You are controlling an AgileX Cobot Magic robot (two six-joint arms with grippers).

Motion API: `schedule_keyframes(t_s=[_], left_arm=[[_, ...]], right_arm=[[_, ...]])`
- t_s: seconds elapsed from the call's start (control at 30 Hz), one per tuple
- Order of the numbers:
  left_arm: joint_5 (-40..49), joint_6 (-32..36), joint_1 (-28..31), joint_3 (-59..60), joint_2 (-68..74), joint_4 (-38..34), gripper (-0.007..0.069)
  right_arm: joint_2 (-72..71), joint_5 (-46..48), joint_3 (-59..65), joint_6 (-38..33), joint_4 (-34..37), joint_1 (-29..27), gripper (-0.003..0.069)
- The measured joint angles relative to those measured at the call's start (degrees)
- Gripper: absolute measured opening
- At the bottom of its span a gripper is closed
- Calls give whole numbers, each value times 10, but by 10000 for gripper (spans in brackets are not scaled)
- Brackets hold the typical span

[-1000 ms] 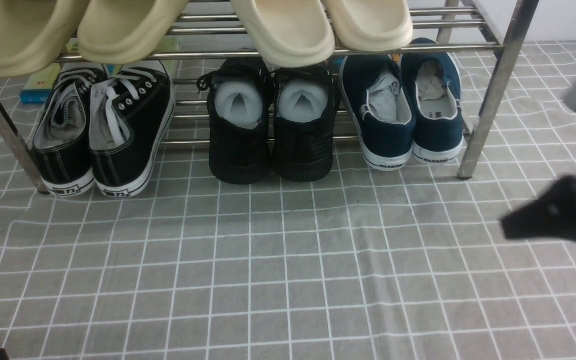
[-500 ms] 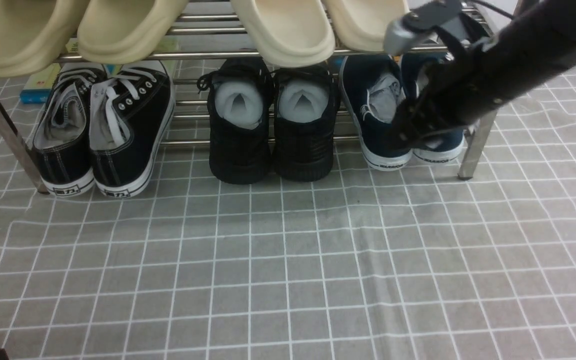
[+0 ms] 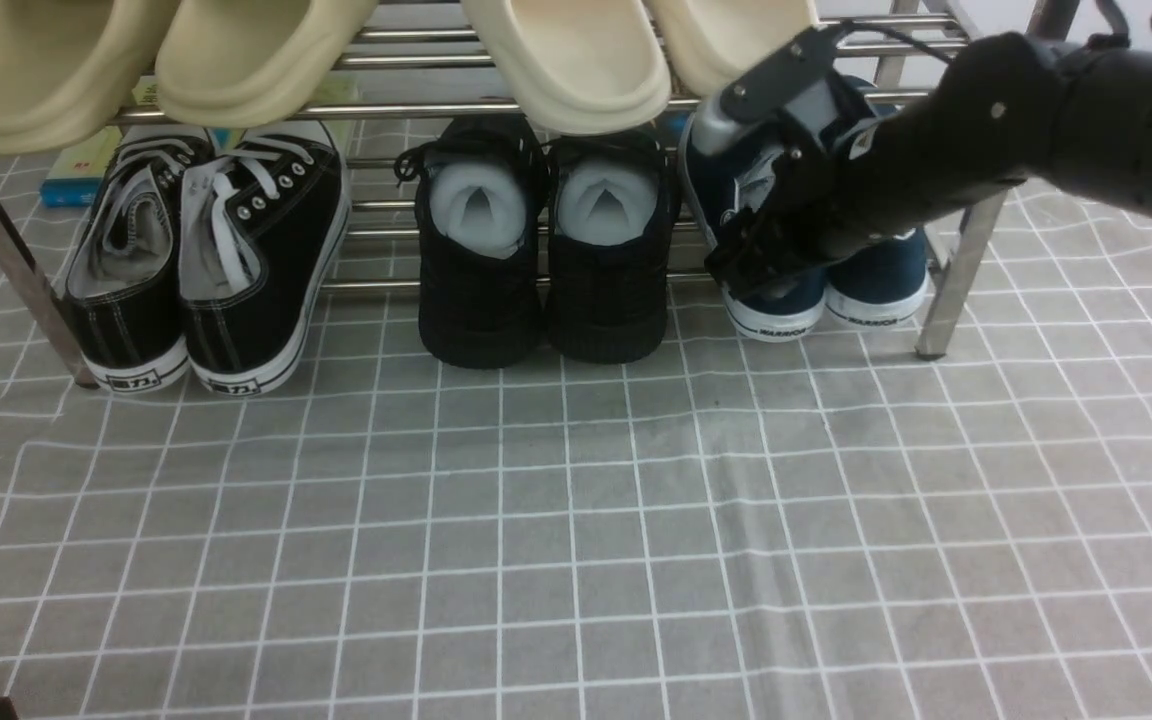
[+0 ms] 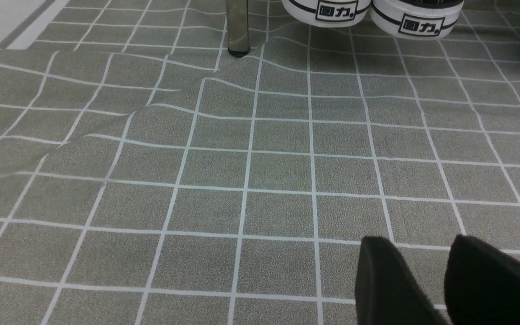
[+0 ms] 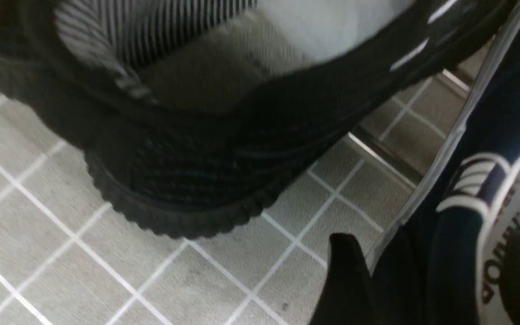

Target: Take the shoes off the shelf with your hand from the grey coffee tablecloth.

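Upper right in the front view, the right gripper, jaws wide and empty, straddled the side wall of the left-hand navy slip-on, heel toward me.

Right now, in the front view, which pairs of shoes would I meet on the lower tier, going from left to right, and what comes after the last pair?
black lace-up sneakers → all-black shoes → navy slip-ons → right leg of the shelf
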Motion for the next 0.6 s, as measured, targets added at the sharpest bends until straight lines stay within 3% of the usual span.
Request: schedule_keyframes(t_s=[0.2, 0.3, 0.4, 0.5, 0.6], left_arm=[[0, 0, 0, 0, 0, 0, 240], [0, 0, 0, 0, 0, 0, 240], [0, 0, 0, 0, 0, 1, 240], [0, 0, 0, 0, 0, 1, 240], [0, 0, 0, 0, 0, 1, 240]], right_arm=[[5, 0, -2, 0, -20, 1, 398], [5, -1, -4, 0, -22, 1, 325], [5, 6, -4, -1, -22, 1, 162], [2, 17, -4, -1, -23, 1, 59], [-14, 51, -3, -1, -23, 1, 53]])
